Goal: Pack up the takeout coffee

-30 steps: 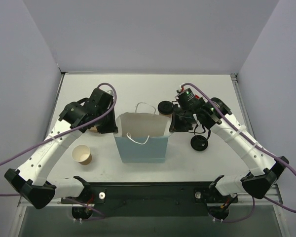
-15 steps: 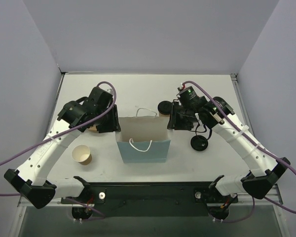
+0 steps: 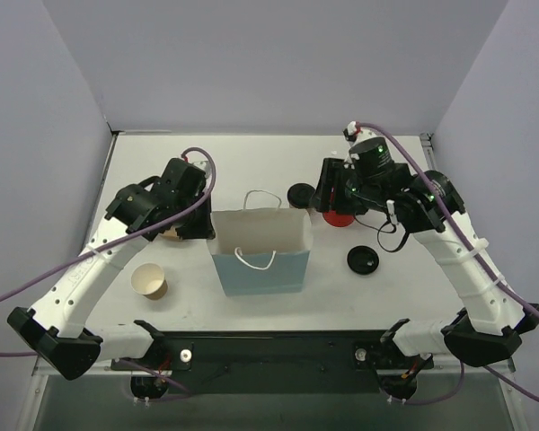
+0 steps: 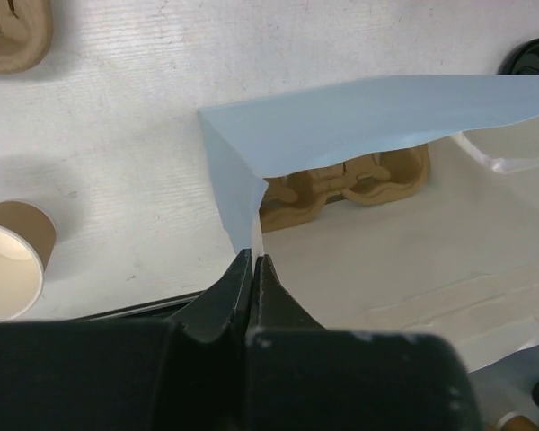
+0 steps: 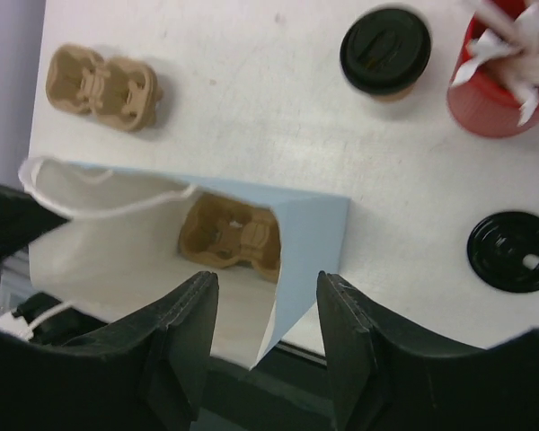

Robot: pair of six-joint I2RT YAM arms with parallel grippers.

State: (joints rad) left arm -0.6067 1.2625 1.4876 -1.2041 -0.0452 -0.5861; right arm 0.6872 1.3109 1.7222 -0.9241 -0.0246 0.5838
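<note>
The surface [image 3: 251, 162] is white and matte, and it fills the middle of the top view. Three plain walls close it in: the back wall [image 3: 269, 63] in the upper part of the frame, the left wall [image 3: 36, 135] and the right wall [image 3: 508, 99] at the sides, all pale lavender-grey. The light is soft and even, with faint shadows. A dark strip [image 3: 269, 346] runs along the near edge of the surface.

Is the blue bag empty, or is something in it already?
Not empty. The blue bag stands open, and a brown cup carrier lies on its bottom. The lidded coffee cup is outside it.
</note>
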